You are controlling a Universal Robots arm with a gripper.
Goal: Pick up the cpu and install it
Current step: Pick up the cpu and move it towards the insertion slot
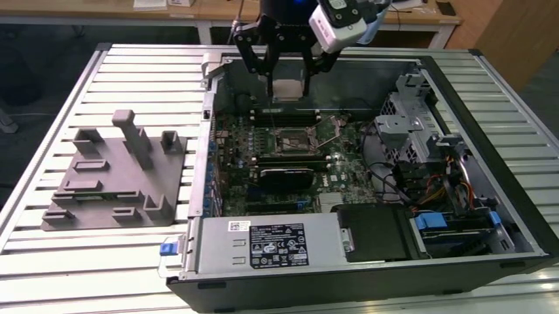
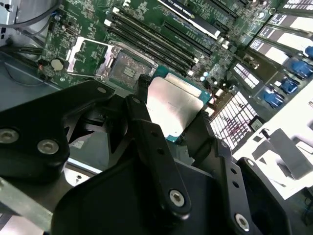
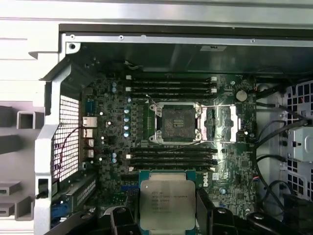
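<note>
So, pickup is done: the cpu (image 3: 166,203) is clamped in the gripper (image 1: 288,84) above the far side of the open case (image 1: 367,288), and the bare socket (image 3: 177,121) is not yet filled.

Open computer case (image 1: 349,289), grey fixture (image 1: 105,183)

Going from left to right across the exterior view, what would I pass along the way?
Grey plastic fixture → left wall of the computer case → open cpu socket → metal drive cage
</note>
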